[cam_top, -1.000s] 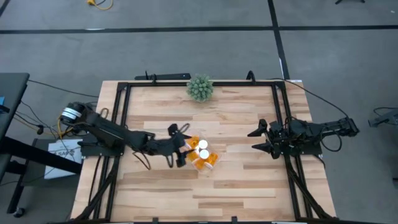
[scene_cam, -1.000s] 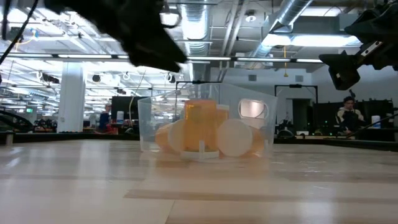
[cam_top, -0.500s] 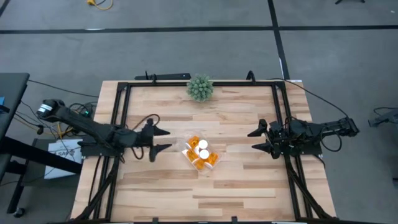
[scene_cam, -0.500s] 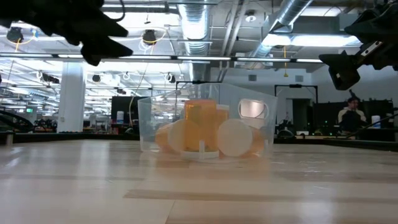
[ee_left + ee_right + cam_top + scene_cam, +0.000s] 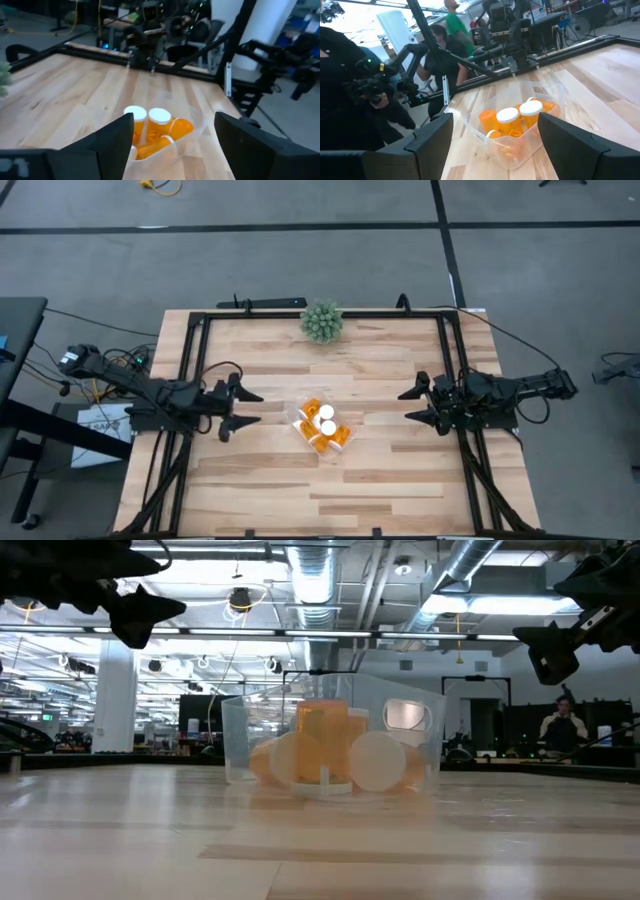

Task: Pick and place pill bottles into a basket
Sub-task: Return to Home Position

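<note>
Flanking basket (image 5: pixel 236 740), well clear — left tool (image 5: pixel 259 409), right tool (image 5: pixel 403 407); jaws spread

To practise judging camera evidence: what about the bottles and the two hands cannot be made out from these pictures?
Pill bottles: exact count; in the high view they are small and overlapping, in the low view the front ones hide the rest.
Left hand: low view, cut by the top edge.
Right hand: low view, cut by the top-right corner.

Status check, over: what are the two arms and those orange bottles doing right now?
Left gripper and right gripper wide of the basket, jaws open, empty. Pill bottles inside basket. Plant well clear.
</note>
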Available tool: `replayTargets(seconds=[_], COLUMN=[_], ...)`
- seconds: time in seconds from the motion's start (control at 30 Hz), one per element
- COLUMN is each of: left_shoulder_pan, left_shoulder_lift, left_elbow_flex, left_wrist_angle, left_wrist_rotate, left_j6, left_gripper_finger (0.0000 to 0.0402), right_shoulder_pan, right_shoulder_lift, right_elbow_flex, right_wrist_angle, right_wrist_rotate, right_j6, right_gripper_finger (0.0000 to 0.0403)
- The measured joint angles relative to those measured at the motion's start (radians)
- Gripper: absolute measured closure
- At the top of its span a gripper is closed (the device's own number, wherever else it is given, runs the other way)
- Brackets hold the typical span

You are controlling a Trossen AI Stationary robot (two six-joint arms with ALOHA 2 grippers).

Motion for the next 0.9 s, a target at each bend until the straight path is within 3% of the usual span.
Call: replayTargets(seconds=[0.6,0.9], left_shoulder_pan=[0.001,0.001], left_shoulder_lift=[-0.269,-0.332], left_elbow_flex=[-0.126,-0.126], left_wrist_angle=[0.032,0.012], left_wrist_rotate=[0.102,0.079], left_j6=[0.047,0.124], left_gripper_finger=[0.0134,0.0134], right_shoulder_pan=[0.000,0.000], right_shoulder_lift=[0.000,0.000], right_elbow_flex=[0.000,0.000], right_wrist_angle=[0.000,0.000], right_wrist_rotate=[0.000,0.000], right_j6=[0.000,0.000], right_gripper_finger=[0.0117,0.0117])
